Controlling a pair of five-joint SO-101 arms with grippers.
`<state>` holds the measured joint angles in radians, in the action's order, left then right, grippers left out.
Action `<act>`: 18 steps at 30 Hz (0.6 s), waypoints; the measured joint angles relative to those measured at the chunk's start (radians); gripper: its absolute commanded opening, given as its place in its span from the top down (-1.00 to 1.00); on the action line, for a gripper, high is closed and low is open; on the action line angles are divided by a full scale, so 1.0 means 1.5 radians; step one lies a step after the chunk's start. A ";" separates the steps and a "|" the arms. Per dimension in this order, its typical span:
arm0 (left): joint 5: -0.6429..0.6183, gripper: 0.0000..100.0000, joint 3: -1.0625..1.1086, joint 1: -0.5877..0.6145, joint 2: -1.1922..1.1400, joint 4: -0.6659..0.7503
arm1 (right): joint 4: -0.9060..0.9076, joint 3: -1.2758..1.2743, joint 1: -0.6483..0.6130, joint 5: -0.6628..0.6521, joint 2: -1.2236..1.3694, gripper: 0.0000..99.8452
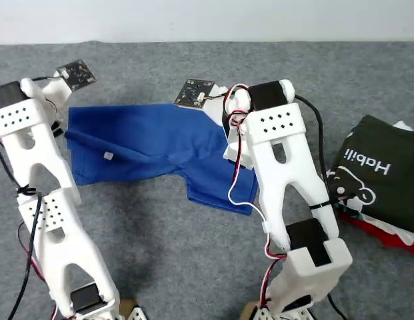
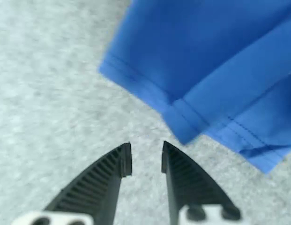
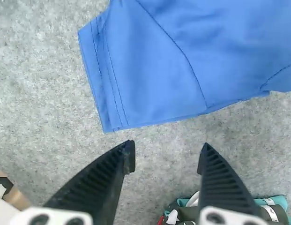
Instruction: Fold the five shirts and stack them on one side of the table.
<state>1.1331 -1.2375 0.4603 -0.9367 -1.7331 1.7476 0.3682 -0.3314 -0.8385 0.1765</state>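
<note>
Arms [image 1: 280,167] hide parts of the blue shirt [image 1: 153,143]; folded stack [image 1: 373,167] is cropped.

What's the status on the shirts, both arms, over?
Left gripper open, empty, by blue shirt edge. Right gripper open, empty, by another edge. Shirt partly folded, lying flat. Stack sits apart; nothing in the way.

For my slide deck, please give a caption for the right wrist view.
Open right claw hovers above the grey carpet, beside the blue shirt.

You see a smooth, matt blue cloth shirt [image 1: 153,141] on your rough grey felt-like bench [image 1: 173,257]; the right gripper [image 3: 166,157] is ribbed black plastic
</note>
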 measured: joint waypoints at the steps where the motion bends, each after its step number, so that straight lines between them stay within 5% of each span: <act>1: 0.000 0.78 0.000 0.000 0.011 0.000 | -0.001 0.000 0.000 0.000 0.000 0.55; 6: 0.000 0.80 0.000 0.000 0.081 0.000 | -0.049 0.000 0.000 0.000 0.016 0.57; 11: -0.014 0.99 0.000 -0.008 0.111 0.000 | -0.090 0.000 0.001 0.000 0.053 0.79; 18: -0.245 0.99 -0.001 -0.057 -0.026 0.028 | -0.124 0.000 0.000 0.001 0.108 0.98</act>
<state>0.7649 -1.2390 0.3744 -0.9751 -1.6916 1.5620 0.3682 -0.3314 -0.8370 0.3391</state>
